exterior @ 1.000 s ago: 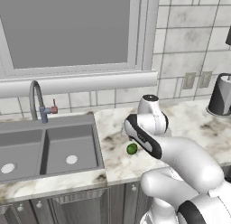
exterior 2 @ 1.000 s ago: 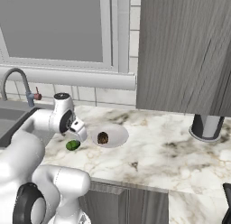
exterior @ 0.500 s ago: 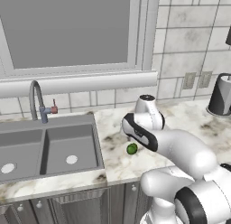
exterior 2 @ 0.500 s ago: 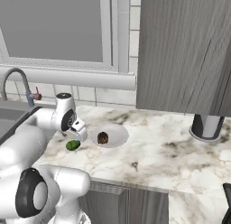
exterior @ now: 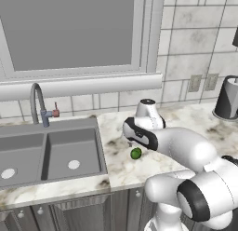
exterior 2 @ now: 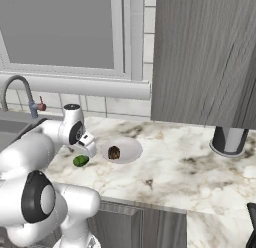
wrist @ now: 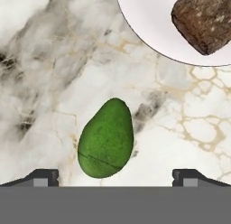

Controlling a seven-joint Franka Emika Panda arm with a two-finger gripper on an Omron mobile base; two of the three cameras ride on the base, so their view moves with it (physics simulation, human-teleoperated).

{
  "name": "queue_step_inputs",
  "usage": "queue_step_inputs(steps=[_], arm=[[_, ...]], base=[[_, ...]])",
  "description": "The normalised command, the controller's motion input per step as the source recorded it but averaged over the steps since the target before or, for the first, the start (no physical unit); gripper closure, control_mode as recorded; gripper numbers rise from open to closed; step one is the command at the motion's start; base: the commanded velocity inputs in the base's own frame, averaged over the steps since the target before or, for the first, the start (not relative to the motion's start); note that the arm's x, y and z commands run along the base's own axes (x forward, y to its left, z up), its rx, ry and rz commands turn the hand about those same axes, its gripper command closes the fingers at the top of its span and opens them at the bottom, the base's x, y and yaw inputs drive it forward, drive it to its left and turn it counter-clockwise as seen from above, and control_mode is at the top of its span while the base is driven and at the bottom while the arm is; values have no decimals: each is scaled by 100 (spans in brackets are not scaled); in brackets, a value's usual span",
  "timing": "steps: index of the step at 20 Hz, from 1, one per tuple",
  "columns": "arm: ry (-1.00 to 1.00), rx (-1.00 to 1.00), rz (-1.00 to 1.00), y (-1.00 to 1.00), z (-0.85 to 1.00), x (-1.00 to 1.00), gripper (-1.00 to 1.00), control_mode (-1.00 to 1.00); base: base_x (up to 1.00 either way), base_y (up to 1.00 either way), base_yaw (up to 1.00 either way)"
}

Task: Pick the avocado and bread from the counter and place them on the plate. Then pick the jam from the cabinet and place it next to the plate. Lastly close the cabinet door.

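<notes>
Between the wide-open jaws, nearer the left fingertip, the avocado lies on the counter, ungripped.

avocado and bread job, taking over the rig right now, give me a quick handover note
Gripper: jaws open, holding nothing, poised just above the avocado.
Avocado: lying on the counter beside the plate, apart from its rim.
Bread: already on the plate.
Cabinet: its face shows above the counter in the right base view; the jam is not visible from here.
Done: bread placed.
Left: grasp the avocado and set it on the plate, fetch the jam from the cabinet and put it next to the plate, then close the cabinet door.
</notes>
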Motion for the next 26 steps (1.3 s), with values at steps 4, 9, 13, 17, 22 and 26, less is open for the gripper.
queue_step_inputs(steps=[4, 9, 13, 17, 22, 26], arm=[[4, 0, -1, 5, -16, 2, -100, -100], [5, 0, -2, 1, -18, 0, -100, -100], [6, 0, -2, 0, -18, 0, -100, -100], [6, 0, -3, 3, -17, 0, -100, -100], [2, 0, -5, 15, -16, 7, -100, -100], [0, 0, -5, 10, -13, 6, -100, -100]], base=[[0, 0, 0], [0, 0, 0], [0, 0, 0], [0, 0, 0], [0, 0, 0], [0, 0, 0]])
